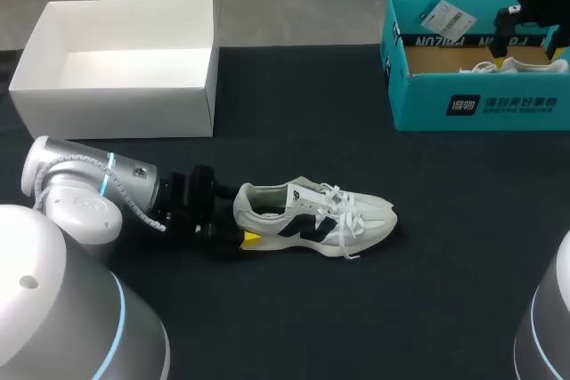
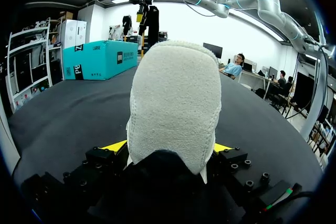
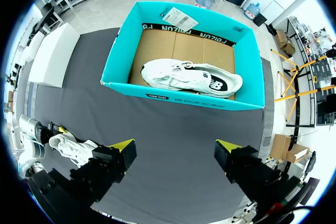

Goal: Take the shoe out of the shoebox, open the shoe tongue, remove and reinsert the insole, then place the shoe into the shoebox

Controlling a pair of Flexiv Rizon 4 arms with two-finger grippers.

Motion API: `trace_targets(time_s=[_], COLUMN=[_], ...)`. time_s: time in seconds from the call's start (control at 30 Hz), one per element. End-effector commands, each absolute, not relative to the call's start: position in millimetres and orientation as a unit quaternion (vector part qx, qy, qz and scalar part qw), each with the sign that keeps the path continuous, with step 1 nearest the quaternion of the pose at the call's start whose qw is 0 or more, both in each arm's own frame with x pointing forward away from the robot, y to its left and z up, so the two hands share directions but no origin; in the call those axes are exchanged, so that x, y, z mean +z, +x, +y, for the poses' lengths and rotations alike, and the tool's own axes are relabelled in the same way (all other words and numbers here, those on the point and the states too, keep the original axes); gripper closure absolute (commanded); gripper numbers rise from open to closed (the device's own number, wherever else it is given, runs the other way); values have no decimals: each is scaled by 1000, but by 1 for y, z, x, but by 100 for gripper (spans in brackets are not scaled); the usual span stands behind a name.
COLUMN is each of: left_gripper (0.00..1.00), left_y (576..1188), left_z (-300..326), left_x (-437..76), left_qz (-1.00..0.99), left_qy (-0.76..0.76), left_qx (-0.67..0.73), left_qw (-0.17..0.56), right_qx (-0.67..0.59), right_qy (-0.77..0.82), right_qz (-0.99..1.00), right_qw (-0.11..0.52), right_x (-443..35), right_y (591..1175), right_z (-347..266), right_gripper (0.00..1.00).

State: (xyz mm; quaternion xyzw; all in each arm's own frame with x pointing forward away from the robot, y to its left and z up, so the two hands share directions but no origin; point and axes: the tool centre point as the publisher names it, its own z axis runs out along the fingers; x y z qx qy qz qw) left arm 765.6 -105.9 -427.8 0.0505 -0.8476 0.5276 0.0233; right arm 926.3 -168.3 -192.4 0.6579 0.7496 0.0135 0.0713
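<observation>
One shoe (image 1: 312,218) lies on the table (image 1: 267,309) with its heel clamped between my left fingers (image 2: 115,146), so I'd hold it firm and level while my right fingers (image 3: 122,148), spread wide above the teal shoebox (image 3: 178,95) holding a second shoe (image 3: 191,77), come over for the tongue.

A white sneaker (image 1: 313,217) marked with black is seen on the black table (image 1: 427,291). The shoebox (image 1: 419,109) is coloured teal outside and cardboard brown inside. The second box (image 1: 116,111) is plain white.
</observation>
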Motion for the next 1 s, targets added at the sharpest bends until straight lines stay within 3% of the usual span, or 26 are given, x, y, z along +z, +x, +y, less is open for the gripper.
trace_targets(time_s=[0.03, 0.37, 0.63, 1.0], left_gripper=[100, 100, 100, 100], left_y=[765, 765, 765, 765], left_z=[-105, -105, -105, -105], left_x=[-432, -432, -432, -432], left_qz=[-848, -848, -848, -848], left_qy=[51, 51, 51, 51], left_qx=[528, 528, 528, 528], left_qw=[24, 24, 24, 24], right_qx=[15, 19, 33, 50], right_qy=[658, 676, 723, 754], right_qz=[749, 733, 685, 653], right_qw=[72, 71, 89, 58], right_x=[-193, -195, -208, -227], right_y=[925, 925, 921, 905], right_z=[-168, -165, -120, -42], right_gripper=[0, 0, 0, 0])
